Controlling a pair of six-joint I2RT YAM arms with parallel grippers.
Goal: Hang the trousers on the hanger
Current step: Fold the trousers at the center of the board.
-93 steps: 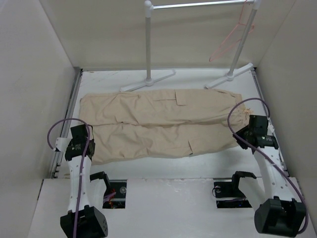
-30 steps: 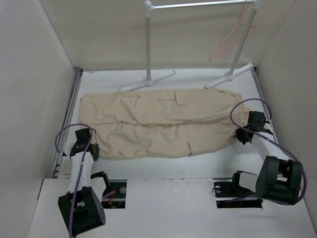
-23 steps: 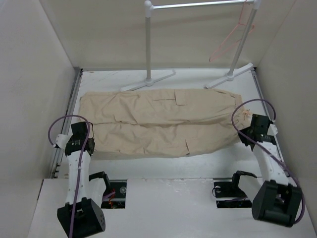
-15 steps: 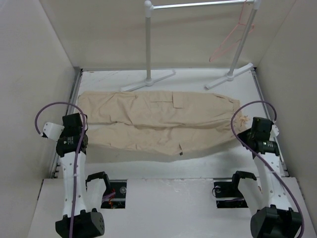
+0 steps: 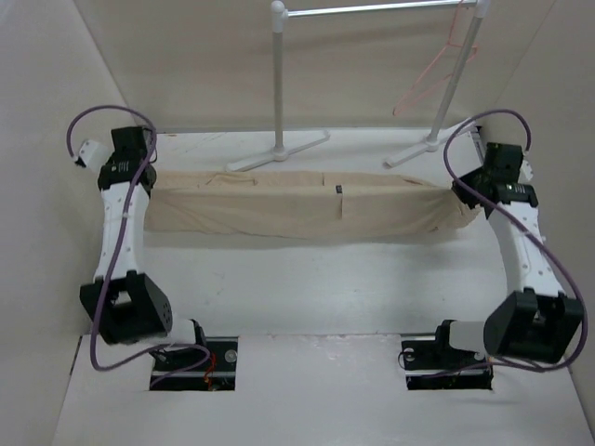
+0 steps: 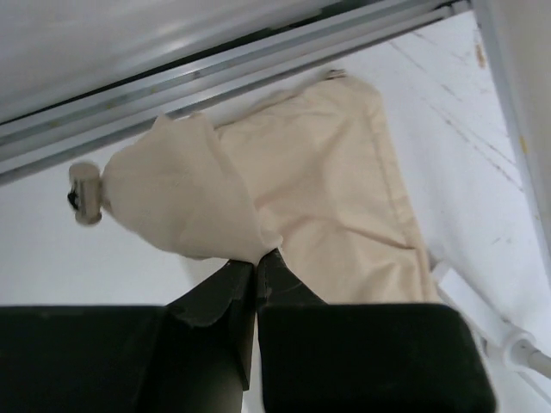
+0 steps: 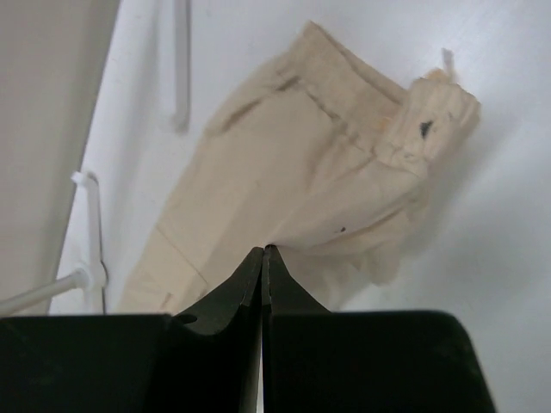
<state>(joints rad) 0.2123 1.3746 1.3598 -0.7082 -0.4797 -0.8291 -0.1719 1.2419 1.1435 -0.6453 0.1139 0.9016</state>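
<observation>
The beige trousers (image 5: 297,204) are folded lengthwise into a long band across the back of the table. My left gripper (image 5: 139,172) is shut on the leg end at the left; in the left wrist view (image 6: 256,258) the cloth (image 6: 318,181) is pinched between the tips. My right gripper (image 5: 469,190) is shut on the waist end at the right; the right wrist view (image 7: 263,251) shows the waistband cloth (image 7: 344,163) held in its tips. The pink hanger (image 5: 432,74) hangs from the rail at the back right, apart from both grippers.
A white rack with a metal rail (image 5: 372,8) stands at the back; its left post (image 5: 278,74) and feet (image 5: 277,150) sit just behind the trousers, and its right foot (image 5: 429,144) is near my right gripper. Walls (image 5: 46,139) close in both sides.
Both grippers have lifted the near edge of the trousers and carried it toward the back, folding the garment over into a narrower band. Both arms now reach far back.
</observation>
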